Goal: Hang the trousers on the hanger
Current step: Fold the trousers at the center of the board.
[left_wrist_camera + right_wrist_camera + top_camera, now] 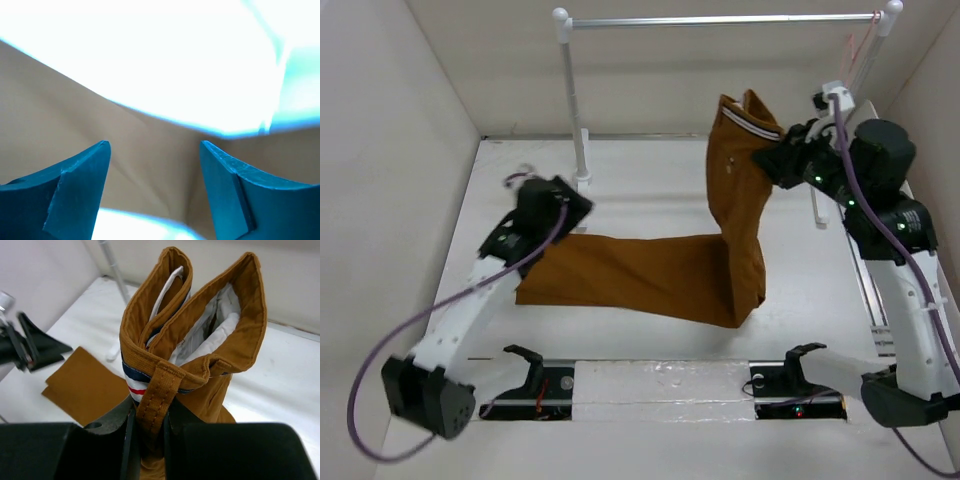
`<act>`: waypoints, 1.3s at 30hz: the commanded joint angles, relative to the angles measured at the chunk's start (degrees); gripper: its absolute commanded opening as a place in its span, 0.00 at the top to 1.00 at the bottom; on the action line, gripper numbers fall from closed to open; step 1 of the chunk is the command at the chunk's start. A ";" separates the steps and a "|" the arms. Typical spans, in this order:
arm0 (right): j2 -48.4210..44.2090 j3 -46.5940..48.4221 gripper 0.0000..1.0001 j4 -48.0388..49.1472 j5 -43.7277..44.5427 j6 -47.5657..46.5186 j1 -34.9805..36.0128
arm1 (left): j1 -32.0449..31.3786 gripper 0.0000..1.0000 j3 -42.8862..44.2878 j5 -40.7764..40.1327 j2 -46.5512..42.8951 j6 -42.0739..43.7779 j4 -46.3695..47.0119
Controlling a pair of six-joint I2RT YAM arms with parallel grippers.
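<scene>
The rust-brown trousers lie with the legs flat on the table and the waistband end lifted upright at the right. My right gripper is shut on a belt loop and the striped waistband, holding the top of the trousers open and upward. My left gripper is open well above the leg ends at the left. Brown cloth fills the view between its fingers. The pale pink wire hanger hangs at the right end of the rail, partly hidden by the right arm.
A silver rail on white posts spans the back of the table. White walls close in the left, back and right sides. Two black mounts stand at the near edge. The left gripper also shows in the right wrist view.
</scene>
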 commanded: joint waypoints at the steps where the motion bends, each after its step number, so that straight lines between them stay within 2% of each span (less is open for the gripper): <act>1: 1.77 1.78 1.00 12.93 8.46 0.99 10.96 | 13.96 0.31 -9.43 -0.05 -11.22 4.98 -7.57; 4: 6.69 3.72 1.00 15.13 16.01 0.55 21.60 | 25.64 0.31 -11.73 3.12 -18.18 8.94 -9.94; 6: 11.78 6.70 1.00 16.01 19.45 0.11 25.47 | 28.31 0.31 -9.54 3.47 -20.05 9.83 -11.17; 11: 22.59 14.43 1.00 17.51 26.13 -0.68 36.38 | 28.32 0.31 -0.49 1.28 -20.59 8.87 -13.29; 13: 30.65 21.53 1.00 17.51 27.10 -0.94 40.93 | 28.32 0.31 5.29 0.31 -20.06 8.34 -13.64; 14: 30.69 21.56 1.00 17.51 27.11 -0.94 40.96 | 28.32 0.31 6.71 0.31 -20.06 8.34 -13.64; 18: 40.87 32.26 1.00 16.90 26.84 -1.38 45.78 | 28.32 0.31 11.12 -2.40 -19.09 8.25 -15.22; 22: 48.43 32.38 1.00 20.49 25.53 -0.42 50.70 | 28.32 0.31 13.58 -6.36 -20.50 8.69 -17.58; 24: 51.69 29.93 0.83 24.86 23.69 1.16 53.16 | 28.32 0.30 15.42 -8.64 -21.02 9.39 -18.56; 25: 52.57 27.39 0.56 25.85 21.94 2.12 53.18 | 28.32 0.30 16.21 -9.35 -21.03 9.92 -19.60; 27: 54.95 26.05 0.27 26.39 16.49 5.47 53.18 | 28.32 0.30 17.54 -10.94 -20.85 10.54 -20.40; 28: 55.12 25.44 0.08 26.56 14.91 5.91 53.18 | 28.32 0.30 17.89 -11.29 -20.76 10.63 -20.75; 31: 50.05 18.95 0.04 28.40 10.77 5.91 49.94 | 28.32 0.30 15.79 -9.72 -20.67 11.15 -18.93; 32: 47.85 13.53 0.04 28.84 10.33 5.48 49.14 | 28.32 0.30 13.26 -8.75 -20.59 11.33 -18.30; 34: 39.60 7.18 0.06 29.29 10.23 4.69 47.30 | 28.32 0.30 9.82 -4.98 -20.59 11.24 -16.20; 35: 36.52 3.58 0.12 29.20 10.75 3.38 45.46 | 28.32 0.30 5.11 -0.96 -20.76 11.85 -14.79; 36: 33.45 -3.94 0.21 28.94 11.20 3.02 44.49 | 28.32 0.30 2.45 1.25 -20.41 12.21 -13.39; 37: 27.41 -8.01 0.55 28.68 11.37 2.66 43.43 | 28.32 0.30 -0.45 3.45 -19.89 12.30 -11.29; 38: 24.40 -12.23 0.74 28.50 11.11 2.23 41.07 | 28.32 0.30 -6.57 5.39 -19.45 12.38 -10.13; 39: 21.58 -20.10 0.85 27.45 11.02 1.87 39.92 | 28.32 0.31 -9.41 8.80 -18.14 12.91 -8.82</act>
